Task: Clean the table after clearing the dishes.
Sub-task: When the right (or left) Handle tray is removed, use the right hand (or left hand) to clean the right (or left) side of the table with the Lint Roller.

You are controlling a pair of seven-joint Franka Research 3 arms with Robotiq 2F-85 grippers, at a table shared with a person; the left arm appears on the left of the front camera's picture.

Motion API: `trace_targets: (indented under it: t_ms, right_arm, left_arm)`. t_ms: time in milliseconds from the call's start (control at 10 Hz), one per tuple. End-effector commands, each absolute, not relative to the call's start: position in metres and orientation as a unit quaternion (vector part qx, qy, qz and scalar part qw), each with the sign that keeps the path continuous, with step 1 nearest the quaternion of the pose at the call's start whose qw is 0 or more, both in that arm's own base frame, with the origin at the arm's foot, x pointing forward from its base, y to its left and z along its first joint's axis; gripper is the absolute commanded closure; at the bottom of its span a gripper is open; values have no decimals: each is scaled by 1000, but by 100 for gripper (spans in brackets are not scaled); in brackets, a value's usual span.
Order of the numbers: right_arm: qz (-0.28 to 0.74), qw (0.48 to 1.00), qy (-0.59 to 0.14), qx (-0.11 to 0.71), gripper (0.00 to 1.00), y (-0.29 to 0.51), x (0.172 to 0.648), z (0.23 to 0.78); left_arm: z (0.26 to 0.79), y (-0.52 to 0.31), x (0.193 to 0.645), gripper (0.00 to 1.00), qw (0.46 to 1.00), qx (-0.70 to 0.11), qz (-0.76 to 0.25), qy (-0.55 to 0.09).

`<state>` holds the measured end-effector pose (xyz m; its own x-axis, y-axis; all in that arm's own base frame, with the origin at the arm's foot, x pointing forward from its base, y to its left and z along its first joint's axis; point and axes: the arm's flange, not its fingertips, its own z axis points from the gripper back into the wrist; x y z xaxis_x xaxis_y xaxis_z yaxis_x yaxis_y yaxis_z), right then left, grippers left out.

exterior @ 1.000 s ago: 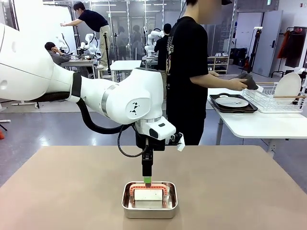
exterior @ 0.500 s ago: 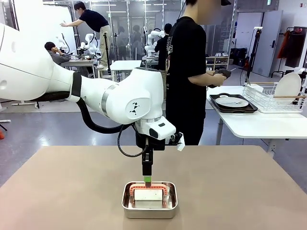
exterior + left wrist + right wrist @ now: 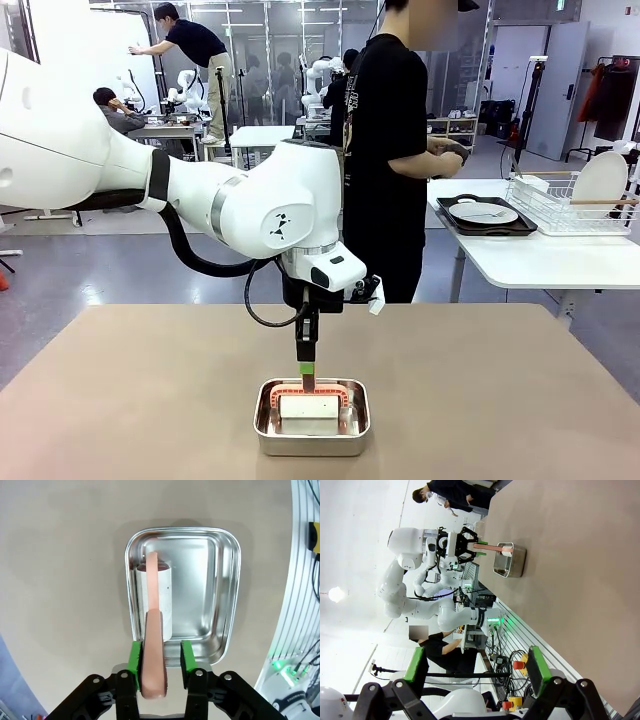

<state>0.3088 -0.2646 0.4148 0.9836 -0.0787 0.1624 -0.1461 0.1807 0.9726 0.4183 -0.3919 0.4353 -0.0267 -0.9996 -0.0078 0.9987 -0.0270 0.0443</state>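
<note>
1. Front view: over the last second the only mover is the person (image 3: 390, 150) across the bench (image 3: 520, 380). One arm was stretched toward the wire rack (image 3: 560, 205) with a dark cloth. It is now drawn back, and both hands (image 3: 447, 150) meet at the chest.
2. The left arm has kept its pose throughout. The left end effector (image 3: 308, 375) hangs at the same spot above the steel pan (image 3: 312, 432), which sits near the robot's edge of the bench.
3. I read this as the clearing being finished. The tan top carries no dishes, so wiping is the step in hand, and it has not begun.
4. From the left wrist, the green pads (image 3: 134, 655) straddle the pink handle of the wiper (image 3: 155, 595), whose white block lies in the pan. A gap shows beside the handle, so the left end effector looks released, not yet clenched on it.
5. From the right wrist, the right end effector (image 3: 476, 672) is spread wide and grasps nothing, well back from the pan.
6. The dishes stand on the white side bench (image 3: 520, 262) at the far right, well apart from the tan top. One of the plates (image 3: 483, 213) lies on a dark tray (image 3: 450, 222), and the other stands upright in the rack.
7. Count:
   - two plates
   - one tray
   - one rack
   - one pan
   - one wiper
   - two end effectors
   - one person at the bench
   - cutlery too small to count
</note>
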Motion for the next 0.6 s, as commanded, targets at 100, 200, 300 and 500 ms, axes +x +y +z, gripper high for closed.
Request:
trace_targets:
  t_ms: [100, 200, 300, 500]
  right_arm:
    - [22, 764, -89, 639, 0, -264, 307, 418]
    - [22, 764, -89, 639, 0, -264, 307, 418]
    - [22, 764, -89, 639, 0, -264, 307, 418]
    - [22, 764, -89, 639, 0, -264, 307, 418]
  left_arm:
    - [434, -386, 411, 100, 703, 38, -709, -28]
    - [434, -386, 411, 99, 703, 37, -709, -28]
    - [435, -385, 410, 100, 704, 38, -709, -30]
    - [438, -384, 410, 100, 705, 38, -707, -36]
